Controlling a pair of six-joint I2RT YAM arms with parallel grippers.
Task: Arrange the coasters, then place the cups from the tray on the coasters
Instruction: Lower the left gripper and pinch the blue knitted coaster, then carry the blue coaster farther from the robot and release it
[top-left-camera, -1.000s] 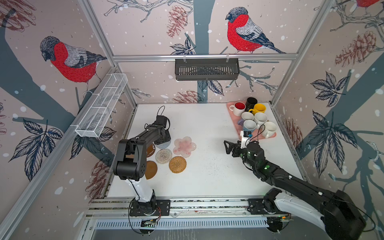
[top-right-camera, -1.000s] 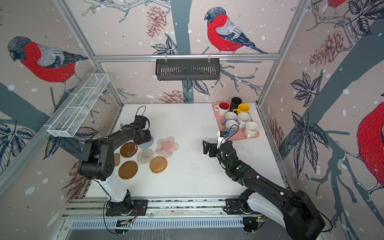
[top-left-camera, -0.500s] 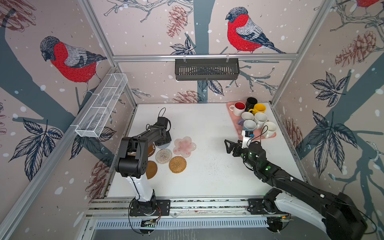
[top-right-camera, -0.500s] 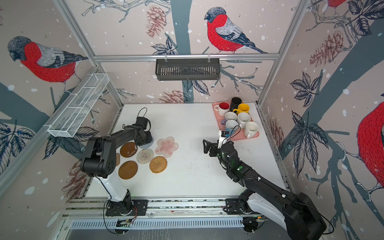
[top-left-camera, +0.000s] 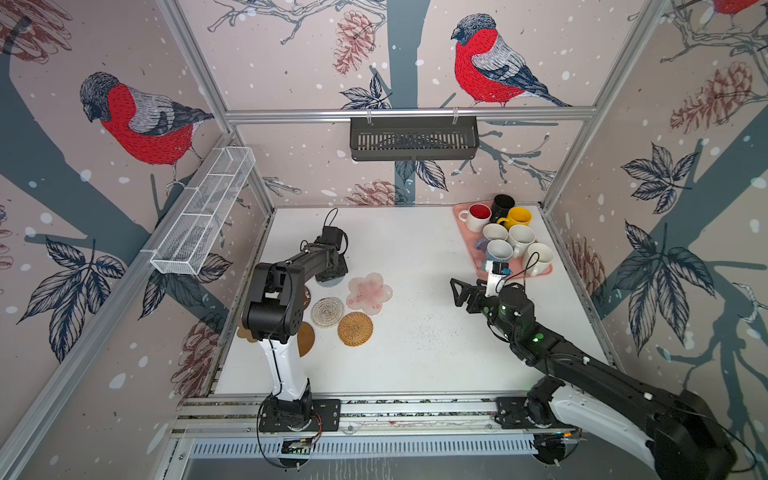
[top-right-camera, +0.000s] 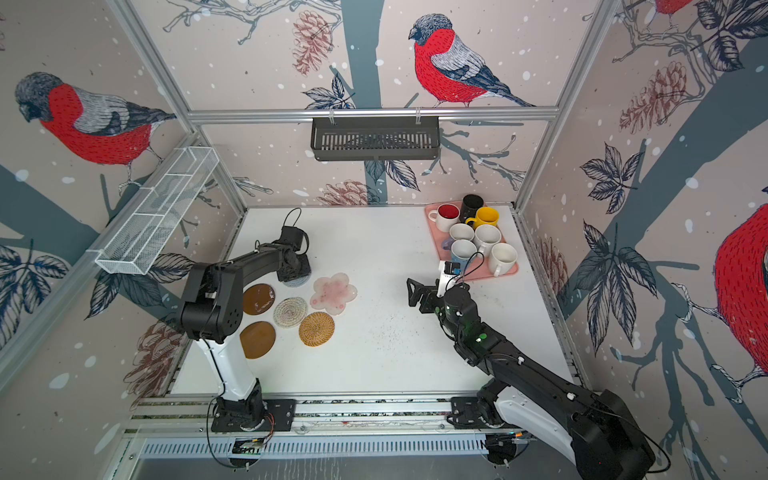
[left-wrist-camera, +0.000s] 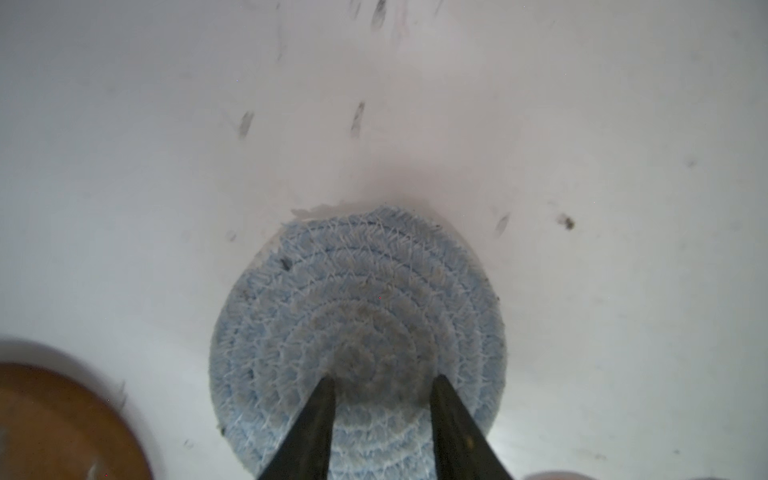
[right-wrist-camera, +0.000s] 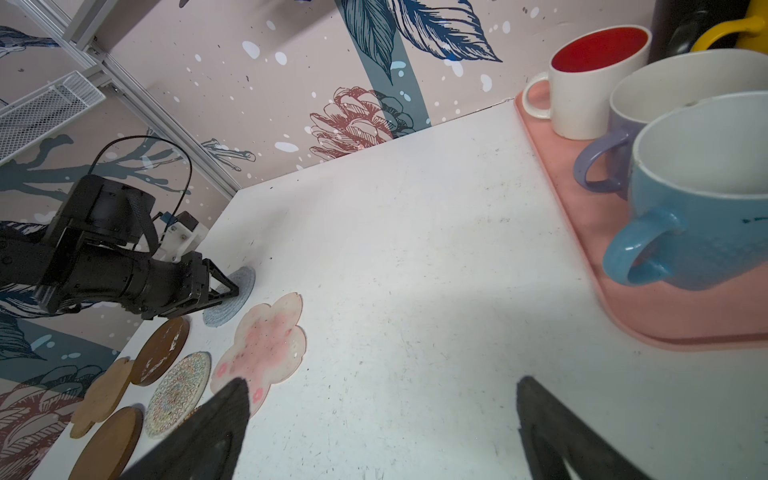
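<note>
Even, diffuse light from above fills both top views, leaving the white counter (top-left-camera: 415, 257) bright, with only faint, soft shadows. The wide lens bows the frame posts (top-left-camera: 195, 66) near the edges. The left wrist view is soft and greys toward its corners, and the brown disc (left-wrist-camera: 54, 424) is smeared with blur. In the right wrist view the fingers (right-wrist-camera: 216, 428) of the right pincer (right-wrist-camera: 382, 380) look dark and out of focus.

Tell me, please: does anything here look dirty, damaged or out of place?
Yes. The grey-blue woven round coaster, under the fingertips of the left gripper, has a greyish, soiled-looking centre. The white table carries dark specks and scuff marks, thickest near its middle. Nothing looks spilled or broken.
</note>
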